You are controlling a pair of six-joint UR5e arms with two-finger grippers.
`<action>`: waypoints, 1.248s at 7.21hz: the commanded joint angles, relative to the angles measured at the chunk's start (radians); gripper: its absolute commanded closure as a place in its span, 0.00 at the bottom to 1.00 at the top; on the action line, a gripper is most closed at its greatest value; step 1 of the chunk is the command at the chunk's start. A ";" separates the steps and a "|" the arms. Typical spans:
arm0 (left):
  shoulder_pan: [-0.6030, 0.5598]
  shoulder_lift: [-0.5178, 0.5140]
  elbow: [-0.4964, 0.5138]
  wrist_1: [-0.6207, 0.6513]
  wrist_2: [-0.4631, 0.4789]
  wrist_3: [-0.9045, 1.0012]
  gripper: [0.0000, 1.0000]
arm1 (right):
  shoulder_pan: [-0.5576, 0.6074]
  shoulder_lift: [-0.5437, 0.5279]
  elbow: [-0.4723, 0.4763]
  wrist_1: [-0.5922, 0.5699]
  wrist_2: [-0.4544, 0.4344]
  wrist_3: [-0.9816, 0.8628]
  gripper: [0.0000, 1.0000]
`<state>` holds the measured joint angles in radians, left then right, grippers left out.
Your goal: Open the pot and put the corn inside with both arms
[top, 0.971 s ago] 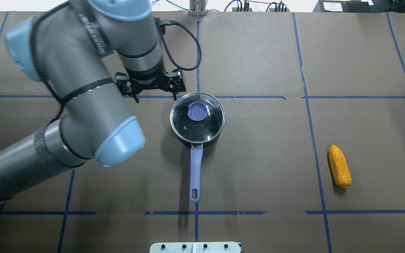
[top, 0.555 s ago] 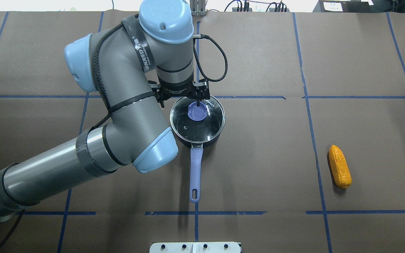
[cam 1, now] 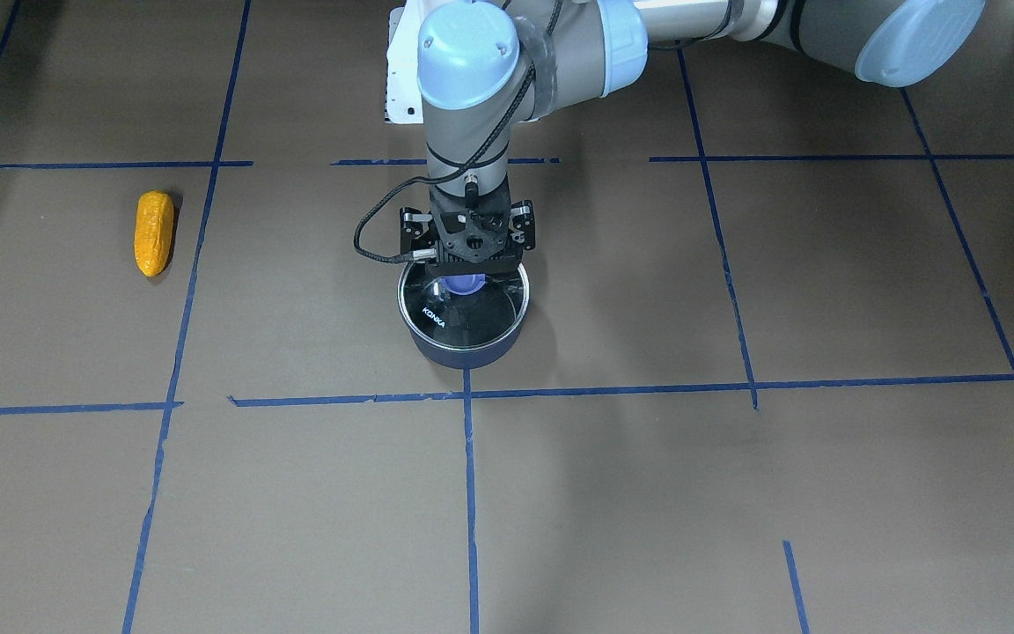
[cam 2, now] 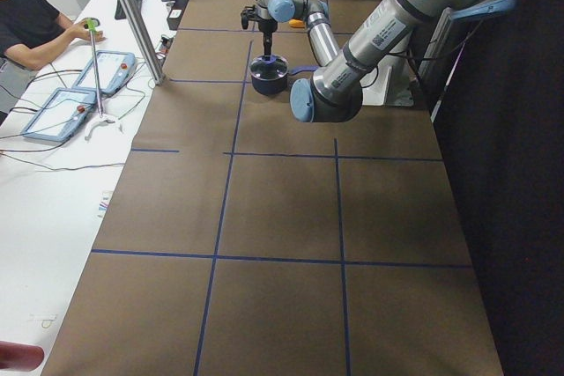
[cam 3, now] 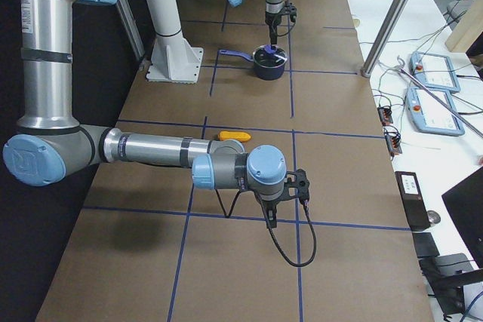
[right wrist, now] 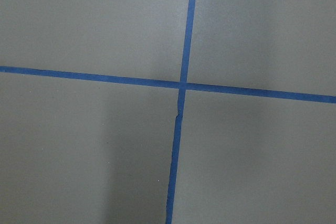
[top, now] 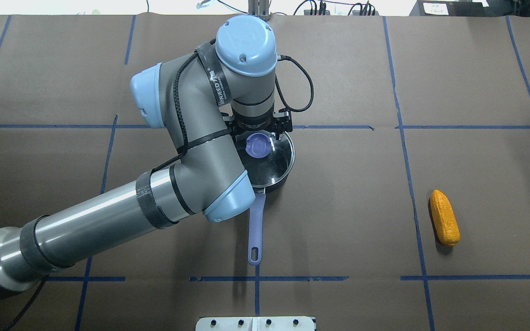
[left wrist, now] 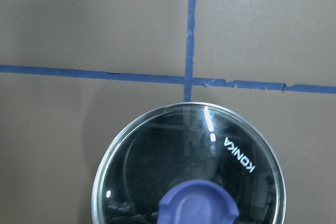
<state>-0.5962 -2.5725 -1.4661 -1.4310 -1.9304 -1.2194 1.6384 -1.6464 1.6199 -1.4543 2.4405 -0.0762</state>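
Observation:
The navy pot (top: pixel 279 178) stands mid-table with its glass lid (top: pixel 275 161) on and its purple handle (top: pixel 256 225) pointing toward the robot. My left gripper (cam 1: pixel 470 275) hangs straight down over the lid's purple knob (cam 1: pixel 463 284), jaws spread, open. The knob fills the bottom of the left wrist view (left wrist: pixel 198 203). The corn (top: pixel 445 224) lies alone on the table far to the right, but on the left in the front view (cam 1: pixel 154 232). My right gripper (cam 3: pixel 272 220) hovers over a tape crossing, near the corn (cam 3: pixel 232 136); I cannot tell whether it is open or shut.
Blue tape lines grid the brown table cover. The white base stand (top: pixel 256 323) sits at the robot's edge. A metal pole (cam 3: pixel 389 16) and control tablets (cam 3: pixel 426 62) stand on the white desk beyond the far edge, where a person (cam 2: pixel 26 19) sits.
My left arm has swung right, from the pot's far left to directly over the lid knob. The pot, lid and corn have not moved.

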 commanded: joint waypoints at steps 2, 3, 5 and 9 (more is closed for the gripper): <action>0.024 -0.001 0.036 -0.011 0.001 -0.008 0.00 | 0.000 0.000 0.000 0.000 0.002 0.004 0.00; 0.030 0.002 0.038 -0.022 0.001 -0.009 0.00 | 0.000 0.000 0.000 0.000 0.005 0.004 0.00; 0.030 0.002 0.065 -0.048 0.001 -0.009 0.13 | 0.000 0.000 0.000 0.000 0.008 0.004 0.00; 0.027 0.003 0.055 -0.046 0.001 -0.009 0.83 | 0.001 0.002 0.000 0.000 0.008 0.004 0.00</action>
<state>-0.5675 -2.5704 -1.4074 -1.4847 -1.9297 -1.2287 1.6385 -1.6455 1.6199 -1.4544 2.4482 -0.0721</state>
